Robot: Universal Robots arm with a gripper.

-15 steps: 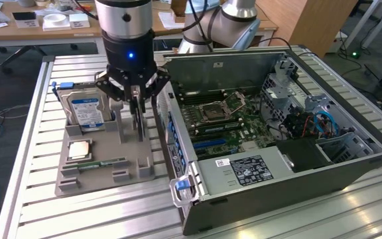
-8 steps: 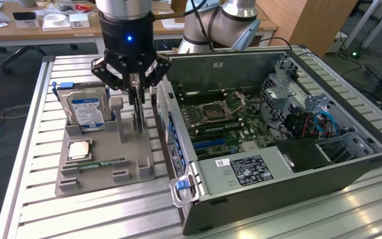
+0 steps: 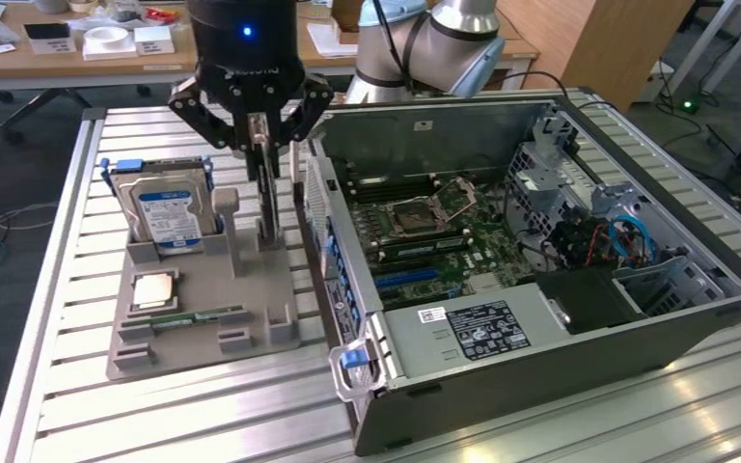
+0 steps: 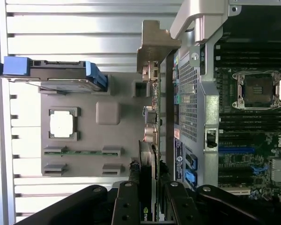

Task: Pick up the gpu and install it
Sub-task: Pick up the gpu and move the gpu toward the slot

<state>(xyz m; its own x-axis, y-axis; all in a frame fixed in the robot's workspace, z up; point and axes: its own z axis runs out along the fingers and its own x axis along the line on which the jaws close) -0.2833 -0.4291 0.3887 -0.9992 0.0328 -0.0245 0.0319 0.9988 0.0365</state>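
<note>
A wide silver metal surface (image 3: pixel 151 415) with long ribs carries everything. Behind it are brown wooden desks (image 3: pixel 74 63) with papers and small boxes on them.

Just beside the end effector, toward the exterior view's right, lies a big black and grey metal computer case (image 3: pixel 538 395) with its side open. Inside it is a green board (image 3: pixel 461 241) with an empty silver chip socket, and the wrist view shows the word DELL on that board. A black and white label (image 3: pixel 480 330) sits on the grey box in the case; its writing is too small to read.

A silver and pale blue robot arm (image 3: pixel 442 43) stands behind the case.

Under the end effector is a grey plastic holder (image 3: pixel 190 338) with slots. On the exterior view's left of the end effector, a silver hard drive (image 3: pixel 171 212) with a blue and white label stands upright in it.

The black end effector (image 3: pixel 260 135) has a small blue light on top. Its fingers are pinching the gpu (image 3: pixel 267 207), a thin dark flat card that stands upright on its edge, its low end down at the holder, close to the case wall.

Near the holder's front lie a square silver chip (image 3: pixel 154 289) and a thin green memory stick (image 3: pixel 204 316).
</note>
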